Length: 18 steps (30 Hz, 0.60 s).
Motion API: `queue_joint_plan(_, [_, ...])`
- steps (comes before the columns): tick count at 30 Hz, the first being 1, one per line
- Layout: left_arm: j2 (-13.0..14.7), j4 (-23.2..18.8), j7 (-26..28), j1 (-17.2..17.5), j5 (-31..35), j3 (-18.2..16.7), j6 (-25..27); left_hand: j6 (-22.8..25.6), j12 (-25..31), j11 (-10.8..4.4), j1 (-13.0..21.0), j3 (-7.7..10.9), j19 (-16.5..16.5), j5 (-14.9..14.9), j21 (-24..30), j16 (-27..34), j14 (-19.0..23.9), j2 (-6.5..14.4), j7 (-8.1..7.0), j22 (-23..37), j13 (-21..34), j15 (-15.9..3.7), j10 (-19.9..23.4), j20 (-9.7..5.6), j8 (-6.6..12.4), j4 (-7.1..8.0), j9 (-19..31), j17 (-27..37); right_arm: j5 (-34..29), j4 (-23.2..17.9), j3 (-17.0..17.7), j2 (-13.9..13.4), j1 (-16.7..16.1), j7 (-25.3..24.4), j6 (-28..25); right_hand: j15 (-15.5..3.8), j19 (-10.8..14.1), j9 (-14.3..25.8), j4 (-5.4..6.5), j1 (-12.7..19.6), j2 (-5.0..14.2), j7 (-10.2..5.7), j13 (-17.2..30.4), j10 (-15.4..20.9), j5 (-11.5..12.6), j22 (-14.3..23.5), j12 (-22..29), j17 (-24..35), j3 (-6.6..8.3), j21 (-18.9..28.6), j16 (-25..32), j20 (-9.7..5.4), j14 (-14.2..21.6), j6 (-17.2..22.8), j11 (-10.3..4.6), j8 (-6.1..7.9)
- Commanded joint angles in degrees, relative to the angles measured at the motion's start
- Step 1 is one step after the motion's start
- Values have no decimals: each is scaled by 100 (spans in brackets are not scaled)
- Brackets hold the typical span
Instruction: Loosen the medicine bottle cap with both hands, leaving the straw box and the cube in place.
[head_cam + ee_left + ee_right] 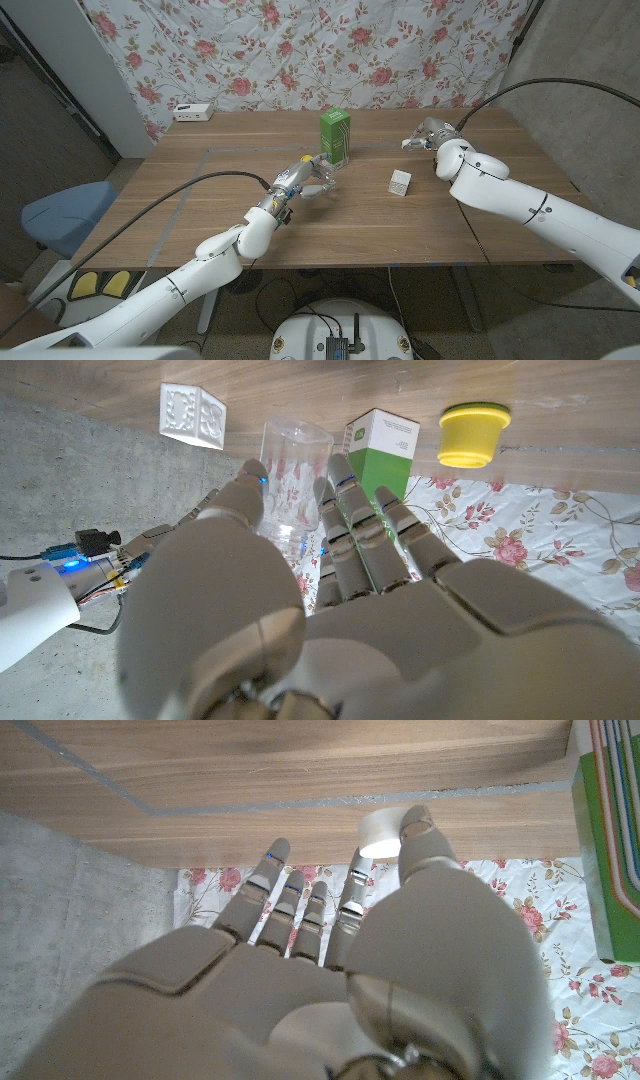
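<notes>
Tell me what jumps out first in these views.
The left hand grips a clear bottle near the table's middle, just in front of the upright green straw box. The right hand, over the far right, pinches a small white round piece, likely the cap. The white cube sits on the table between them.

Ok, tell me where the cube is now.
The cube sits on the table right of centre in the head view, between the left hand and the right hand, nearer the robot than the straw box.
</notes>
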Motion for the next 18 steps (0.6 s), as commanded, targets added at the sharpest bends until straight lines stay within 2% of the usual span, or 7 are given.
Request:
queue_joint_plan(1, [-72, 192, 99, -16, 20, 94, -89, 59, 9, -418, -7, 24, -7, 44, -5, -6, -51, 23, -11, 14, 17, -416, 404, -290, 31, 13, 12, 19, -221, 409, -20, 150, -74, -38, 320, -46, 80, 25, -38, -7, -14, -66, 18, 50, 23, 15, -7, 1, -3, 22, -5, -13, 38, 101, -2, 33])
queue_joint_plan(9, [-62, 352, 91, -72, 2, 148, -258, 67, -2, -412, 15, 27, -41, 44, -7, -21, -170, 11, -207, 15, 20, -488, 343, -214, 27, -9, 14, 22, -425, 660, -94, 289, -103, -69, 393, -61, 96, 18, -33, -44, -33, -73, 19, 73, 17, 15, -8, 1, -2, 18, -15, -19, 52, 103, -1, 30])
queue_joint_plan(18, [-115, 544, 126, -137, 23, 215, -325, 64, 6, -457, 19, 13, -33, 42, 0, 3, -179, 28, -233, 17, 20, -475, 352, -190, 22, -1, 14, 34, -532, 914, -54, 456, -187, -174, 525, -91, 114, 12, -34, -62, -40, -77, 20, 114, 14, 16, -1, 0, 8, 18, -17, -29, 80, 129, -32, 38])
